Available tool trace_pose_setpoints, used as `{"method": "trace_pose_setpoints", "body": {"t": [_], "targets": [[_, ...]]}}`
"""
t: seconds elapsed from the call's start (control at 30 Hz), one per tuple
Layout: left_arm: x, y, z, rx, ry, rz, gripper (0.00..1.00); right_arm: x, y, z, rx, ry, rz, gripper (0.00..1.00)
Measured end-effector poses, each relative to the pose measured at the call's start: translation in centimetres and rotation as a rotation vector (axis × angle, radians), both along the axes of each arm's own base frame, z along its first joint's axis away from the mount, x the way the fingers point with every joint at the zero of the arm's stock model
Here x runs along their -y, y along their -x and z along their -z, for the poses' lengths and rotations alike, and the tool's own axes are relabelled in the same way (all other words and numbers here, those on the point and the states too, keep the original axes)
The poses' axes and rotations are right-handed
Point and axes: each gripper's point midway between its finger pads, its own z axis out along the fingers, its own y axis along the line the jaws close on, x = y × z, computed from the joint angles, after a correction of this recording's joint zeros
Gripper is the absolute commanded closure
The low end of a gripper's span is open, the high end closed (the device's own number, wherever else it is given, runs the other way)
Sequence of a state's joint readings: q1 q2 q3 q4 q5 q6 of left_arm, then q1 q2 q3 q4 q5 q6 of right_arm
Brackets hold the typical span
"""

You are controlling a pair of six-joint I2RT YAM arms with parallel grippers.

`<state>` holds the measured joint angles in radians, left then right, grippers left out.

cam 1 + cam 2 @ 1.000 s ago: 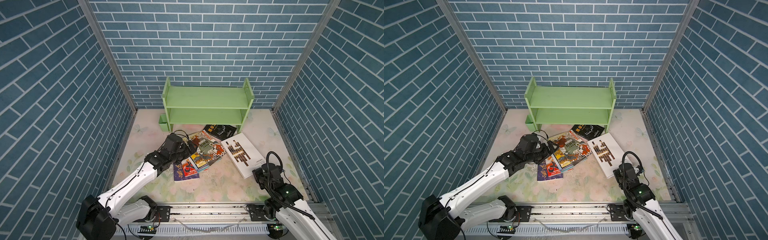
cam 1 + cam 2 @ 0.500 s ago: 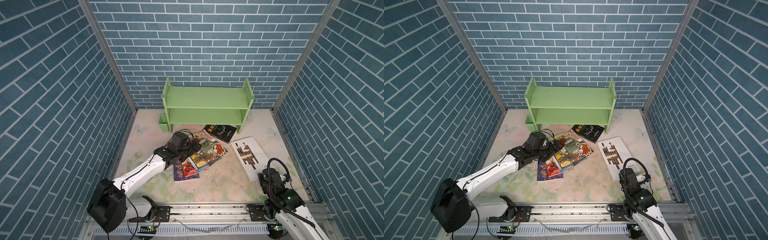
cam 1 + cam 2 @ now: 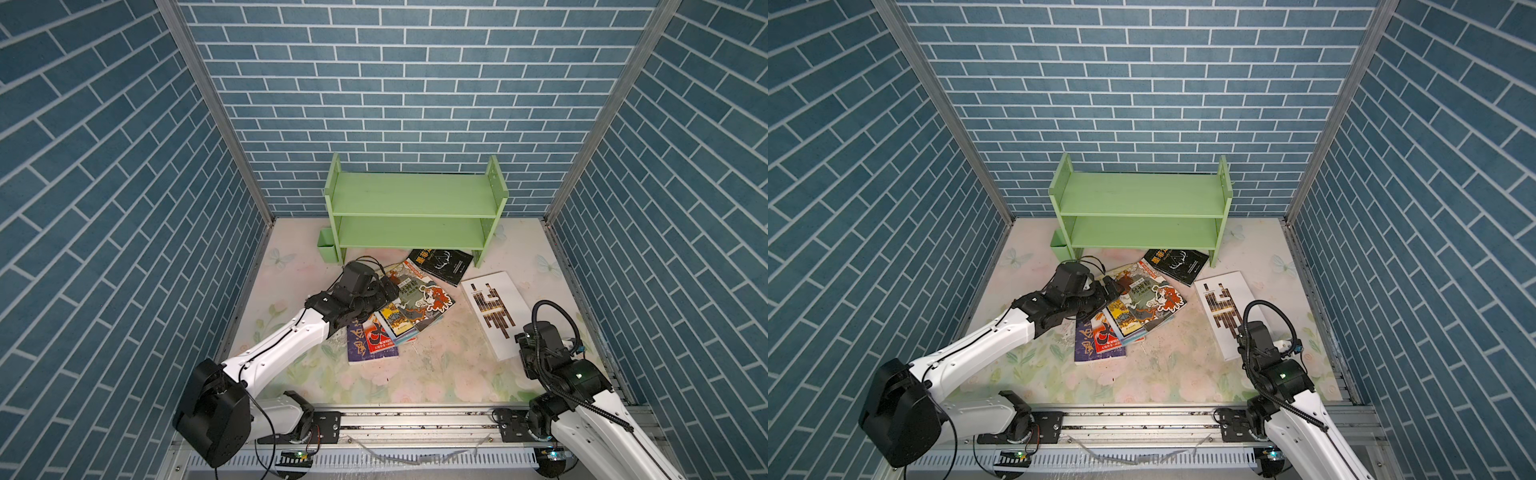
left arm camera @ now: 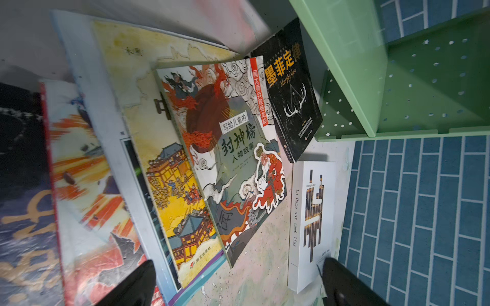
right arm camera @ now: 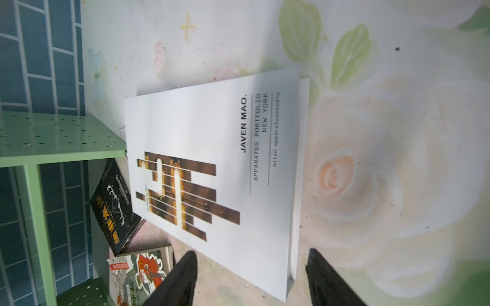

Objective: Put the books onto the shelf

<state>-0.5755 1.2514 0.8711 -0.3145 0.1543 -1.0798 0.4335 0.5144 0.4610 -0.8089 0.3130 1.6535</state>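
1. Your left gripper [image 3: 384,291] hovers low over the left edge of the pile of colourful books [image 3: 415,307]. In the left wrist view its fingers [image 4: 138,280] stand wide apart and hold nothing.
2. Your right gripper [image 5: 252,251] sits at the near end of the white book [image 3: 492,311]. In the right wrist view its fingers [image 5: 180,278] are spread, with the near corner of the white book lying between them. You can see no pinch on the cover.
3. The white book lies flat on the floral table [image 3: 436,374], right of the pile and apart from it.
4. The black book [image 3: 442,264] with the gold characters lies flat just in front of the shelf [image 3: 415,199], its far end tucked under the lower board.
5. The pile is fanned out. A cover with a red-robed figure [image 4: 238,148] lies on top, and a dark blue book [image 3: 365,349] sticks out at the near end.
6. The shelf stands upright against the back brick wall [image 3: 415,104], and both tiers are bare in both top views.
7. A small green cup [image 3: 328,249] sits at the shelf's left foot.
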Motion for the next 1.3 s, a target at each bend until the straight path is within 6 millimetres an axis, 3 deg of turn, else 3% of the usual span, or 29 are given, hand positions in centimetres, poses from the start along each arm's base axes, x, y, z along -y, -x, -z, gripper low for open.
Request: {"method": "trace_pose_setpoints", "body": {"t": [0.2, 0.3, 0.4, 0.63, 0.77, 0.9, 1.03, 1.3], "targets": [[-3.0, 0.4, 0.9, -0.065, -0.032, -0.072, 0.03, -2.1, -2.4, -4.3, -0.013, 0.091, -0.205, 0.43], [-3.4, 1.0, 1.8, -0.095, -0.012, -0.066, 0.07, -4.5, -4.5, -5.6, -0.021, 0.131, -0.358, 0.44], [-3.6, 2.1, 3.6, -0.150, 0.011, -0.048, 0.12, -7.5, -6.3, -5.6, -0.005, 0.135, -0.519, 0.45], [-3.7, 4.1, 6.5, -0.255, 0.050, -0.025, 0.20, -15.2, -9.3, -3.7, 0.026, 0.096, -0.828, 0.45], [-3.0, 3.9, 7.4, -0.284, 0.090, -0.030, 0.29, -19.3, -10.3, -1.9, 0.033, 0.064, -0.953, 0.46], [-2.4, 3.3, 8.5, -0.314, 0.111, -0.036, 0.38, -22.2, -11.3, -0.4, 0.043, 0.033, -1.021, 0.47], [-2.0, 3.0, 9.5, -0.340, 0.118, -0.038, 0.46, -24.0, -12.2, 0.8, 0.050, 0.010, -1.049, 0.47], [-1.7, 2.4, 10.0, -0.345, 0.106, -0.031, 0.54, -24.5, -12.5, 3.7, -0.008, -0.012, -1.031, 0.47]]}}
